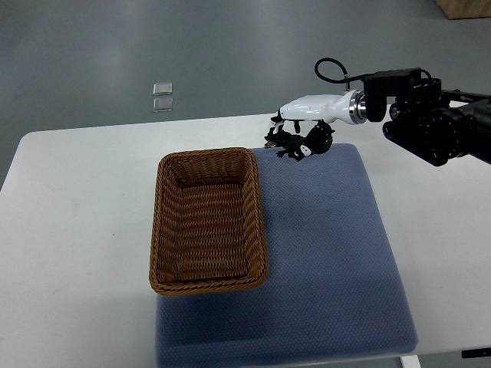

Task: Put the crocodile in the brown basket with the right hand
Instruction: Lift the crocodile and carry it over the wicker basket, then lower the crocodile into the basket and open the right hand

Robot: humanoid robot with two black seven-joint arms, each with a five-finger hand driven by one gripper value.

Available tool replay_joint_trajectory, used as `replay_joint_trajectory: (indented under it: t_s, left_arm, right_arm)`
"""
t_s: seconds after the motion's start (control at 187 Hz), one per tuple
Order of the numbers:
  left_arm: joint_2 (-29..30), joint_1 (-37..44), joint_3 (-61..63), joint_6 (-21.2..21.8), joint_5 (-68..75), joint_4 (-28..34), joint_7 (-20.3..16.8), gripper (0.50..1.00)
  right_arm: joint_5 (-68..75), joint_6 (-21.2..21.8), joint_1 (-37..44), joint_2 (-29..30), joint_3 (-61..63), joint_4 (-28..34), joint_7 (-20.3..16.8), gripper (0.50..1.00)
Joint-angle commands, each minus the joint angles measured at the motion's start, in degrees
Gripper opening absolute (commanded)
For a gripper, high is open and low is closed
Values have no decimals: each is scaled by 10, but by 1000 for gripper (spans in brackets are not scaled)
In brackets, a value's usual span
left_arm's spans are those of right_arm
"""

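A dark green toy crocodile (295, 143) is held at the far edge of the blue mat (330, 245), just right of the brown wicker basket's far right corner. My right hand (305, 123), white with dark fingers, reaches in from the right and is down over the crocodile, its fingers curled around the toy's body. Whether the toy is lifted off the mat I cannot tell. The brown basket (158, 230) stands empty at the middle left, overlapping the mat's left edge. The left arm does not show.
The white table (77, 230) carries the mat and basket. Beyond the table's far edge, two small clear squares (162, 96) lie on the grey floor. My dark right forearm (437, 123) hangs over the table's far right corner.
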Motion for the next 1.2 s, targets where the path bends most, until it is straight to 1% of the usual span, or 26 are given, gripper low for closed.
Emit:
replay_joint_trajectory:
  t_s: [0.0,0.166,0.289,0.665,0.852,1.088,1.195]
  left_arm:
    - [0,0,0,0,0,0,0,1000]
    - [0,0,0,0,0,0,-1,1000]
    - [0,0,0,0,0,0,0,1000]
    - [0,0,0,0,0,0,0,1000]
    - [0,1,0,0,0,0,-1,1000]
    - [0,0,0,0,0,0,0,1000]
    - [0,0,0,0,0,0,-1,1000]
  right_arm:
    - [-1,0,14,1,-2,26,13,500]
    - [-8,0,40,8,-5,53,18,500]
    - [-14,-1,57,26,-9,64,18,500]
    - [-30,-8,89,139,-55,69,18,500]
    - [-47,-10,85,139,-63,69,16,500]
    - [-59,-22,71,139,-71,69,15,500]
    - [-59,-34,59,139,-74,69,15,500]
